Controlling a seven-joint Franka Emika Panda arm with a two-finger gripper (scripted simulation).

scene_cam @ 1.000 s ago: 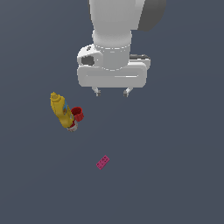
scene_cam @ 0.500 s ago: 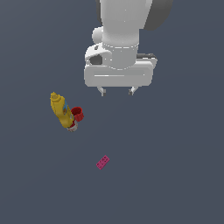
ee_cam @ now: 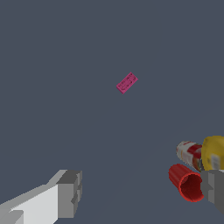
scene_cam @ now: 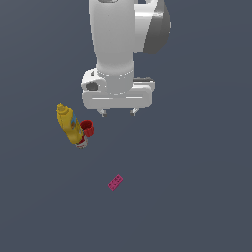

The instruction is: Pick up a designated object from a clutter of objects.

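The designated object, a small red cup, lies on its side against the yellow mustard bottle, its open rim showing in the wrist view. A can with a red label lies beside them, mostly hidden behind the bottle in the exterior view. A flat pink brick lies apart from this clutter. My gripper hangs open above the floor, to the exterior view's right of the cup, with nothing between its fingers.
The floor is a plain dark grey surface. The white arm fills the upper middle of the exterior view.
The arm has shifted toward the exterior view's right and then back left a little, ending lower in the picture. The objects have not moved.
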